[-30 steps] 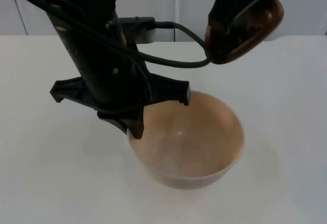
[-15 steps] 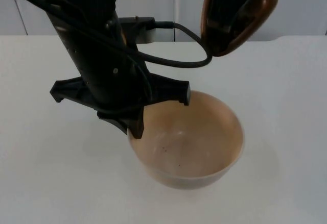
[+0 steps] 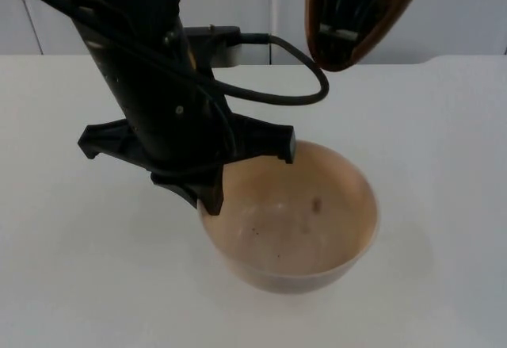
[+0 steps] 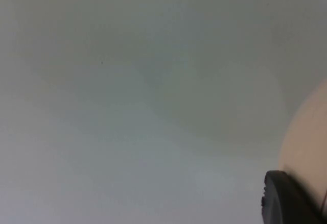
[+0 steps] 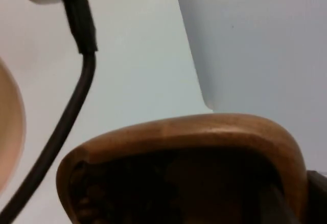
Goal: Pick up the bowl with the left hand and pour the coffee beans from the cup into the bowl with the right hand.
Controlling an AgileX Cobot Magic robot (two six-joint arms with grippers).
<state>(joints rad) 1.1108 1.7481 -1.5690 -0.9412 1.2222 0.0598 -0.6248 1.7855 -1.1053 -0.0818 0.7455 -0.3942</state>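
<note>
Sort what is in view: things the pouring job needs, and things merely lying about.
Job:
bowl, gripped at its rim by the left gripper
cup with coffee beans, tilted in the right gripper

Lying about:
table
partition wall

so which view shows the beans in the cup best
The right wrist view: it looks into the tilted cup, where dark beans sit near the lip. The top view shows the cup from outside, in the right gripper above the bowl, plus blurred brown specks inside the bowl. The left wrist view shows the bowl's side.
</note>
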